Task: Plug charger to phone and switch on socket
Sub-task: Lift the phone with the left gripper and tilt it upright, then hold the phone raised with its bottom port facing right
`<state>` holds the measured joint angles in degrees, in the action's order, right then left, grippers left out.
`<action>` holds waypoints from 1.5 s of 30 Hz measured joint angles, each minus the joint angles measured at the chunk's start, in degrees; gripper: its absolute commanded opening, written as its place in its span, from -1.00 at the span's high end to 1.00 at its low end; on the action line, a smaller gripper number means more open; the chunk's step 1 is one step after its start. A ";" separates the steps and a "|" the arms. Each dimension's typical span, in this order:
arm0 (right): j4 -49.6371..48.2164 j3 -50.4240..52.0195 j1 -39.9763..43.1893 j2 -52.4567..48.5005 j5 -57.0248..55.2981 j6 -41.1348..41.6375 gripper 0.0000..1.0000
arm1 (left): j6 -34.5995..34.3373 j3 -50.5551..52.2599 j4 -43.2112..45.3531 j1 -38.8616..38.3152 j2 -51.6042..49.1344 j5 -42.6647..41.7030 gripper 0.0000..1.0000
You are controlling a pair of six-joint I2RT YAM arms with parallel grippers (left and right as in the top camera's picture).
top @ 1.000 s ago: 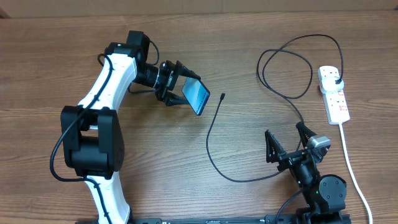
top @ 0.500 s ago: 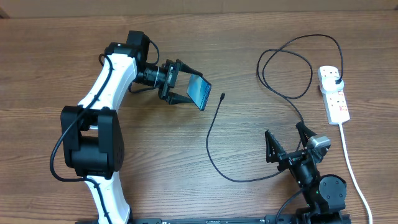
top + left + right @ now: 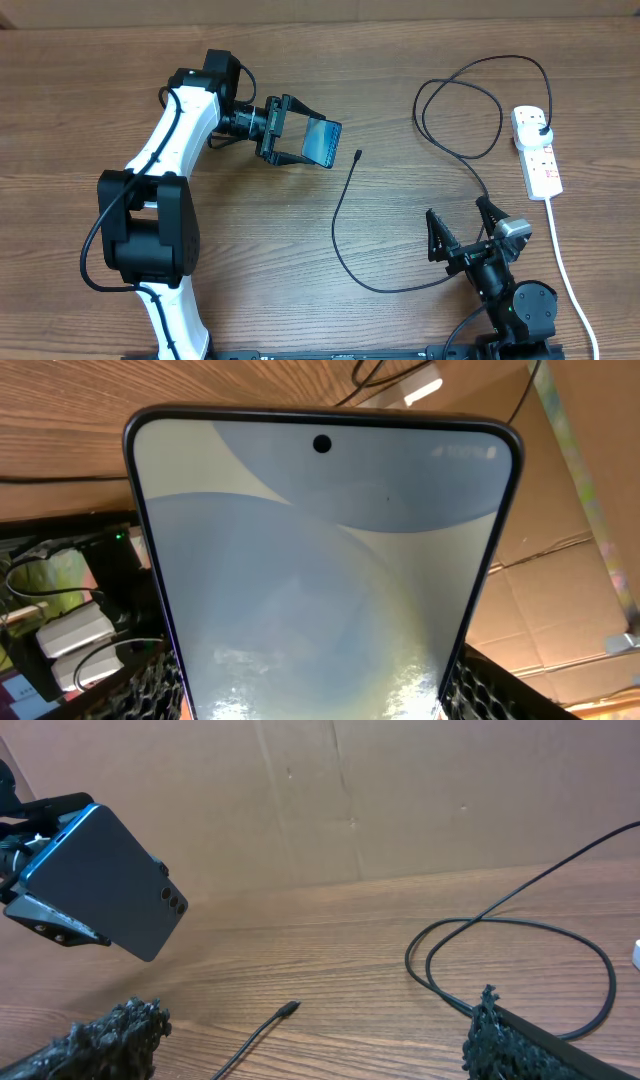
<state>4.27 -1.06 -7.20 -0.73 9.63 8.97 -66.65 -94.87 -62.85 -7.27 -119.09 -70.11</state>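
1. Grips phone [image 3: 323,141] in left gripper [image 3: 298,136], jaws clenched on its two long edges, lifted off table [image 3: 80,100], left of centre.
2. Shows lit blue screen angled up toward overhead camera.
3. In left wrist view, fills frame with phone [image 3: 320,580], camera-hole end pointing away from fingers [image 3: 500,695].
4. In right wrist view, shows dark back of phone [image 3: 105,880] against cardboard [image 3: 400,790].
5. Holds nothing in right gripper [image 3: 463,228]: jaws spread wide, near front edge on right side.
6. Has charger [image 3: 338,215] lying flat on table, with connector tip [image 3: 358,155] just beside phone's free end, not touching.
7. Follows cable curving toward front, passing by right gripper, then looping up to black plug [image 3: 541,131].
8. Has plug seated in far end of socket [image 3: 545,170] at right edge, with white cord [image 3: 565,260] trailing toward front.
9. Cannot tell switch position.
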 measured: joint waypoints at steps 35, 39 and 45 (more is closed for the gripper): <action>0.00 0.00 0.00 0.00 0.00 -0.02 -1.00 | 3.02 -0.02 -5.42 3.67 0.00 -1.40 -0.29; 0.02 0.00 0.00 0.00 0.02 0.00 -1.00 | 4.07 -0.04 -6.49 4.44 0.00 -1.51 -0.30; 0.00 0.00 0.00 0.00 0.00 0.00 -1.00 | 5.88 -0.04 -9.03 5.84 0.00 -1.51 -0.30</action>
<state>4.27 -1.06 -7.20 -0.73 9.63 8.97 -60.77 -94.91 -71.88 -1.43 -119.09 -71.61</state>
